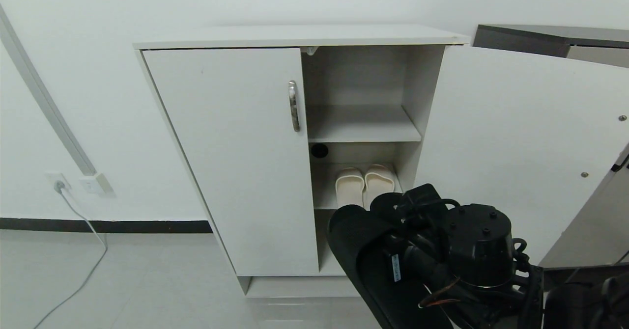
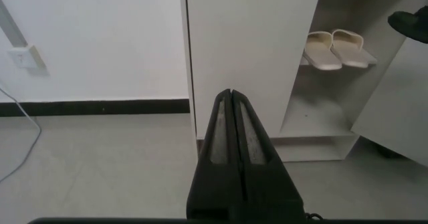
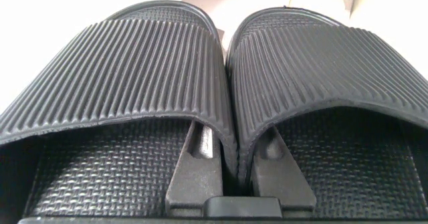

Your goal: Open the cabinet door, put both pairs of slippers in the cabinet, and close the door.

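Black slippers (image 3: 154, 70) clamped together in right pincer (image 3: 234, 149); left pincer (image 2: 231, 127) fully closed.

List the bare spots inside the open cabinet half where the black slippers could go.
The upper shelf is bare across its width. The bottom compartment floor, below the middle shelf, is bare too. The middle shelf is crowded: the cream slippers take most of it, leaving only a strip toward the closed left door. The black slippers hang before the opening.
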You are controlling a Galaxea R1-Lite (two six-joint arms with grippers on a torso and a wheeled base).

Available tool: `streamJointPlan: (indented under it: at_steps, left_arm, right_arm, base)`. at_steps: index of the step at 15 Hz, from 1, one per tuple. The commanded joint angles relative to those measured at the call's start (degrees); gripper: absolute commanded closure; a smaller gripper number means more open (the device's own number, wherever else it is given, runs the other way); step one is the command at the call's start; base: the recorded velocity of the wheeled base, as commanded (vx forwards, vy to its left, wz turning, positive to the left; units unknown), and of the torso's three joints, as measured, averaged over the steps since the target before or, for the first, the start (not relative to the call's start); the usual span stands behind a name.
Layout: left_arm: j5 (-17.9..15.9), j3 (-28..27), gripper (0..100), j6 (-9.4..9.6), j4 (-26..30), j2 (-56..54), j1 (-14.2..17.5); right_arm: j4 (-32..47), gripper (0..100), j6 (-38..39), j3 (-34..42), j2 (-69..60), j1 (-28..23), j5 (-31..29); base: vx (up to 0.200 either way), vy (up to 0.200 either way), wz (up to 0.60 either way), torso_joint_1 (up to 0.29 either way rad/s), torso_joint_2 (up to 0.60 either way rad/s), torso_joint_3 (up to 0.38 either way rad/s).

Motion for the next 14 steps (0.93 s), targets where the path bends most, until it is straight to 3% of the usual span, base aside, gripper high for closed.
streamJointPlan:
  at_steps: [1, 3, 5, 10, 14]
  left_arm:
    - [0.02, 0.0, 100, 0.0, 0.0, 0.07, 0.02]
    - [0.02, 0.0, 100, 0.0, 0.0, 0.07, 0.02]
    - [0.02, 0.0, 100, 0.08, 0.0, 0.07, 0.02]
    - [0.02, 0.0, 100, 0.08, 0.0, 0.07, 0.02]
    - [0.02, 0.0, 100, 0.0, 0.0, 0.07, 0.02]
  right_arm:
    - [-0.02, 100, -0.42, -0.25, 0.25, 0.47, -0.06]
    - [1.38, 100, -1.39, -5.17, 1.84, 2.14, -3.75]
    - [8.41, 100, -0.51, -15.63, 5.53, 2.93, -15.0]
    - [34.78, 100, 9.25, -39.97, 6.41, 4.16, -22.64]
    - [37.77, 100, 9.42, -43.93, 6.49, 3.63, -23.52]
  base:
    - [0.0, 0.0, 0.0, 0.002, 0.07, 0.036]
    - [0.0, 0.0, 0.0, 0.0, 0.0, 0.0]
    - [0.0, 0.0, 0.0, 0.0, 0.0, 0.0]
    - [0.0, 0.0, 0.0, 0.0, 0.0, 0.0]
    - [0.0, 0.0, 0.0, 0.0, 0.0, 0.0]
